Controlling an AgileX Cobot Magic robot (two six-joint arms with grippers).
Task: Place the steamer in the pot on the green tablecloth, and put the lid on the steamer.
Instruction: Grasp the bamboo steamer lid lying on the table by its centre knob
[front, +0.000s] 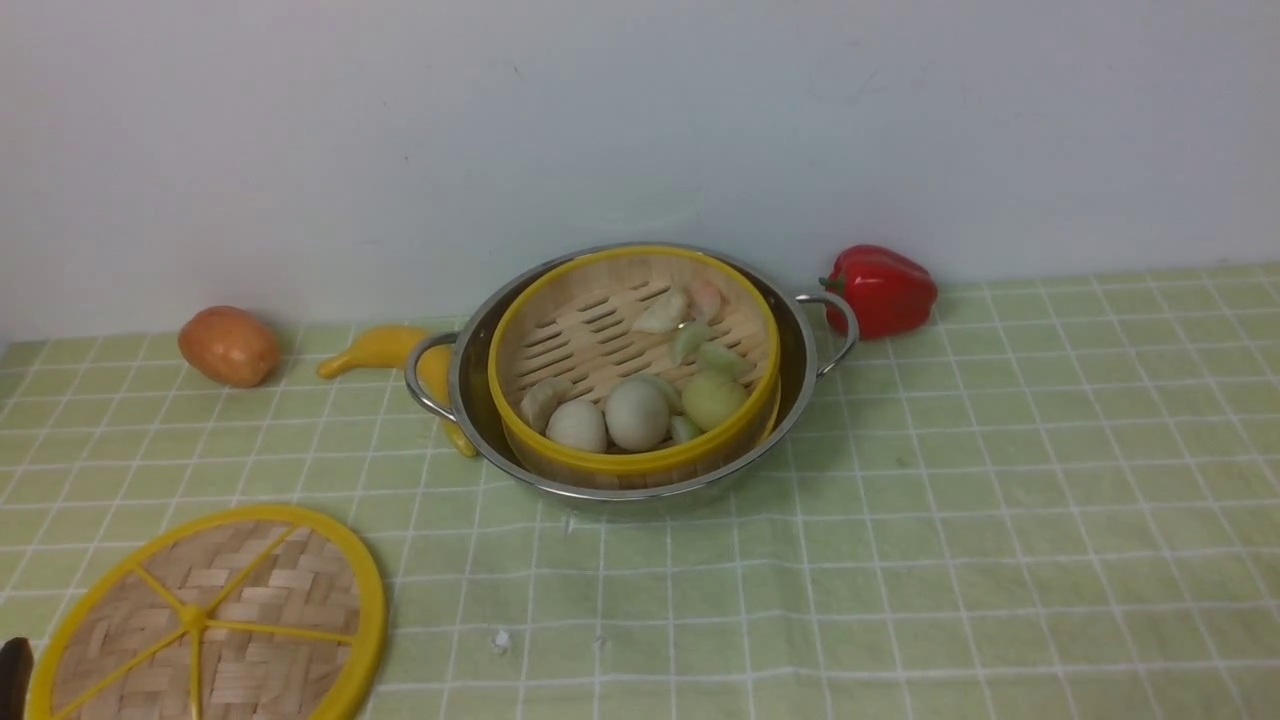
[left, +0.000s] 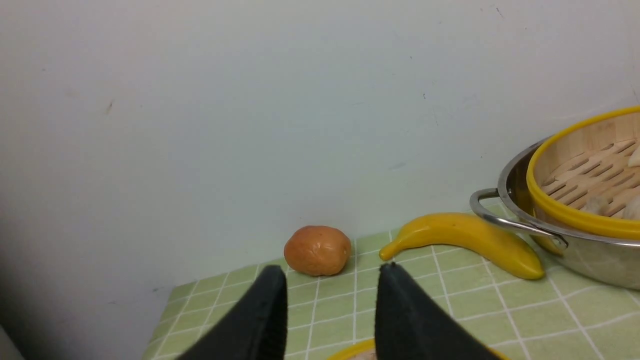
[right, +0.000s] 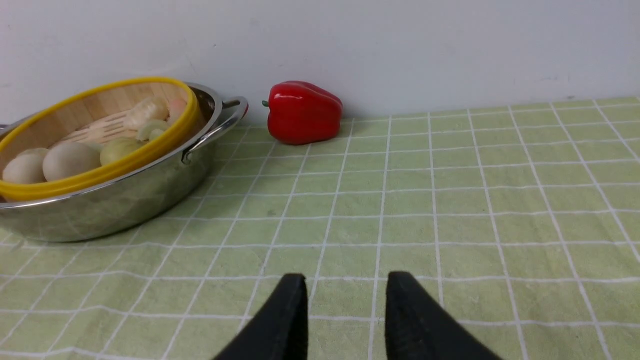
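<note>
The steamer (front: 634, 360), a bamboo basket with yellow rims, toy dumplings and eggs, sits inside the shiny pot (front: 800, 385) on the green tablecloth (front: 950, 520). Both also show in the right wrist view, the steamer (right: 100, 165) in the pot (right: 125, 200). The lid (front: 215, 620), a flat woven disc with yellow spokes, lies on the cloth at the near left. My left gripper (left: 332, 272) is open and empty, with the lid's rim (left: 345, 354) just below its fingers. Over bare cloth to the right of the pot, my right gripper (right: 346, 277) is open and empty.
An orange-brown fruit (front: 229, 345) and a yellow banana (front: 385, 350) lie left of the pot by the wall. A red bell pepper (front: 882, 288) sits right of the pot's handle (front: 838, 330). The white wall closes off the back.
</note>
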